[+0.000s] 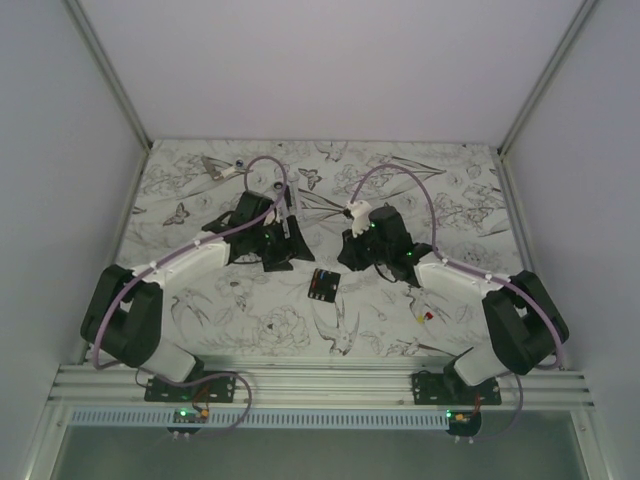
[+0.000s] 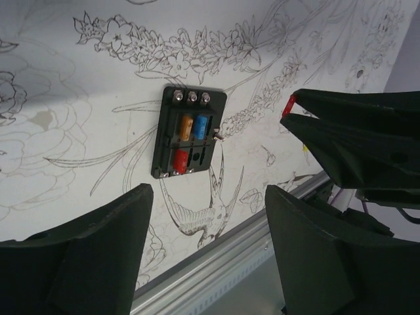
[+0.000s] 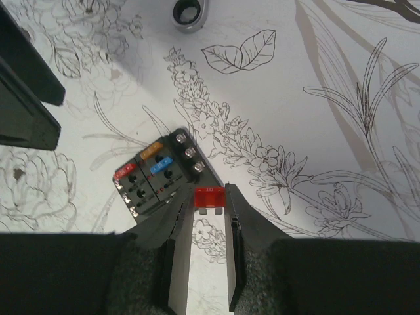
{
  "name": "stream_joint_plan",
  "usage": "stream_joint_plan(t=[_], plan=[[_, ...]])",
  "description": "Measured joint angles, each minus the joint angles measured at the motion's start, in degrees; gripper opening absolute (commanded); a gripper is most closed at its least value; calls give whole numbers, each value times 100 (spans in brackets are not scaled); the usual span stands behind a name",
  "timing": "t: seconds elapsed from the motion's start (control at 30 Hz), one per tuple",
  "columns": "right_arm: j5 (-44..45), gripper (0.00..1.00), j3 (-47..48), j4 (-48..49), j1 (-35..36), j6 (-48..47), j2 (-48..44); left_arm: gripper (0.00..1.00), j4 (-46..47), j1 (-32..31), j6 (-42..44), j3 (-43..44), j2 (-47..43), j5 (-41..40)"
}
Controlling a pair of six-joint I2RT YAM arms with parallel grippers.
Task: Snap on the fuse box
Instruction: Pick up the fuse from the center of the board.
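The fuse box (image 1: 323, 286) is a small black box lying flat on the flower-printed table mat. In the left wrist view it (image 2: 189, 134) shows orange, blue and red fuses in its slots and three screws along one edge. It also shows in the right wrist view (image 3: 154, 180). My right gripper (image 3: 210, 198) is shut on a loose red fuse (image 3: 210, 197) and holds it just beside the box's screw edge, above the mat. My right gripper (image 1: 347, 262) is right of the box. My left gripper (image 2: 207, 220) is open and empty, above and back from the box (image 1: 279, 256).
A silver metal ring (image 3: 188, 13) lies on the mat beyond the box. A grey metal part (image 1: 222, 167) lies at the back left. Small loose red and yellow fuses (image 1: 425, 316) lie near the right arm. The aluminium rail (image 2: 262, 236) runs along the near edge.
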Motion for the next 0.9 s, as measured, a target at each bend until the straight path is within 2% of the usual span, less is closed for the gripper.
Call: stream_joint_plan(t=[0.2, 0.43, 0.53, 0.9], plan=[[249, 25, 90, 122, 0, 1172, 11, 63, 343, -273, -35, -407, -404, -592], [389, 25, 350, 271, 229, 2402, 11, 56, 706, -1384, 573, -533, -966, -1991], [385, 25, 378, 415, 306, 2789, 7, 49, 997, -1681, 922, -577, -1073, -2400], [278, 25, 374, 682, 372, 3593, -177, 27, 1799, -2048, 1556, -898, -1097, -3206]])
